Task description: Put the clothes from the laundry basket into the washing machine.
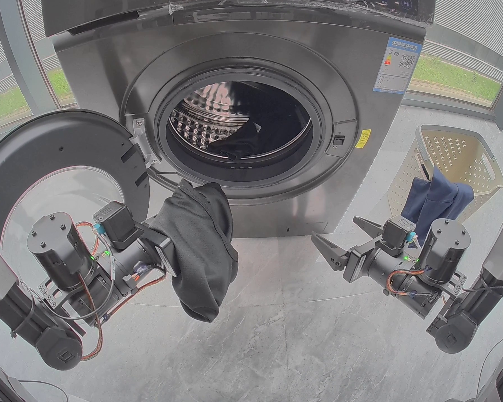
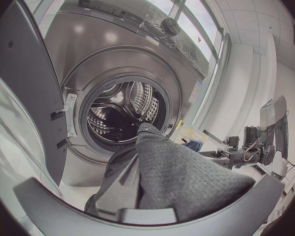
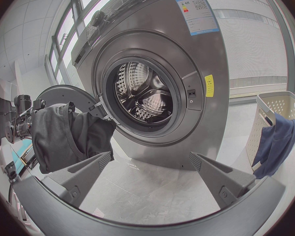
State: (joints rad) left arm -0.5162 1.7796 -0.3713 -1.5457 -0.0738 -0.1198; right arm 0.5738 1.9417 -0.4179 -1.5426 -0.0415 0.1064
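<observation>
1. Your left gripper (image 2: 134,171) is closed on the dark grey garment (image 1: 201,252). One finger shows in the left wrist view with cloth bunched against it, and the other is buried under the fabric.
2. That garment hangs at about 7 o'clock from the drum mouth (image 1: 240,124), just below its lip, with most of the cloth drooping toward 6 o'clock above the floor.
3. Expect it to be light, limp and free to swing. The loose lower half will likely trail, so it could snag on the door seal or on the open door (image 1: 50,157) at 9 o'clock.
4. Your right gripper (image 1: 335,228) is spread wide with nothing in it, at about 5 o'clock from the drum mouth.
5. A dark garment (image 1: 251,135) already lies inside the drum.
6. The laundry basket (image 1: 458,132) stands at 3 to 4 o'clock from the washing machine (image 1: 251,46), with a navy garment (image 1: 439,202) draped over its near rim.
7. For the navy piece, pinch the bunched fold at the rim rather than a hanging edge; thin cloth probably slips from a shallow grip.
</observation>
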